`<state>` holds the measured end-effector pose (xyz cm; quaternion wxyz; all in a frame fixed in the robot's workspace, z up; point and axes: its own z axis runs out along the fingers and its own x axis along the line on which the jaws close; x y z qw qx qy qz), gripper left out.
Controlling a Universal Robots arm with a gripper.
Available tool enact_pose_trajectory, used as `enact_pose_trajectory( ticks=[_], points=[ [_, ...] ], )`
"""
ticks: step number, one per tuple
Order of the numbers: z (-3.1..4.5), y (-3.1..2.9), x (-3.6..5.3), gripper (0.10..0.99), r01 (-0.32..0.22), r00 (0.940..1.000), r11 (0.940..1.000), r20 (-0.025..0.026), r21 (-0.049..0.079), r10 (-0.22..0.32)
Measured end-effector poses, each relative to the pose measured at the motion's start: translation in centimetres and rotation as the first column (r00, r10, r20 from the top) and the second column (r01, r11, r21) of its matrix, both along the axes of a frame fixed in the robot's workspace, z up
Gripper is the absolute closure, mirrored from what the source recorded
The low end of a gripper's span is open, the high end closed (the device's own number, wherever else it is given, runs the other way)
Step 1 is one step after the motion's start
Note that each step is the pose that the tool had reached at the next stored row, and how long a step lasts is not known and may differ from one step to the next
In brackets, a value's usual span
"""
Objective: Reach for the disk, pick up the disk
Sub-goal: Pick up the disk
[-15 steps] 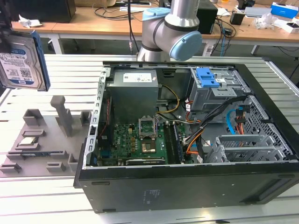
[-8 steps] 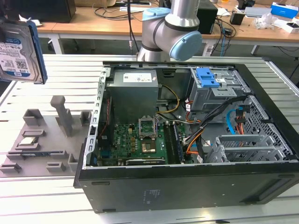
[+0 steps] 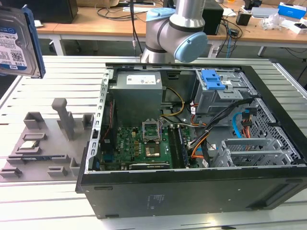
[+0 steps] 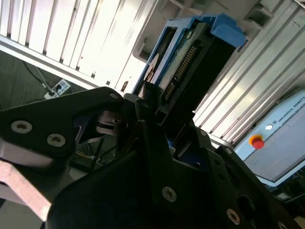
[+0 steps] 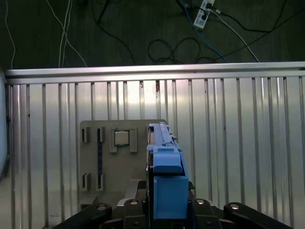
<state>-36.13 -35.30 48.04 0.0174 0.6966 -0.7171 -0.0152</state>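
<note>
My claw (image 5: pixel 164 206) is clamped shut on the disk (image 5: pixel 161 138). My black fingers (image 4: pixel 150 129) press against its flat sides, and its blue bracket (image 5: pixel 169 191) sticks out between them. I hold the disk on edge in the air, touching nothing else. Beyond it in the first wrist view, the grey holder tray (image 5: pixel 95 157) with a small silver chip (image 5: pixel 122 138) lies on the slatted surface (image 5: pixel 238 143). In the exterior view the disk (image 3: pixel 14 43) hangs at ten o'clock from the open computer case (image 3: pixel 192 191). The tray sits at nine o'clock and my arm (image 3: pixel 177 28) rises at twelve.
</note>
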Motion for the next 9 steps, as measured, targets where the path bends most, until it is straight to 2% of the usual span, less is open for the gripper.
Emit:
enact_pose_trajectory(
  ticks=[5,9],
  points=[
    [1.99,0.01,0.05,0.722,0.000,1.0000,1.0000,-0.0012,0.000,0.000],
    [3.16,0.01,0.10,0.722,0.000,1.0000,1.0000,-0.0020,0.000,0.000]
  ],
)
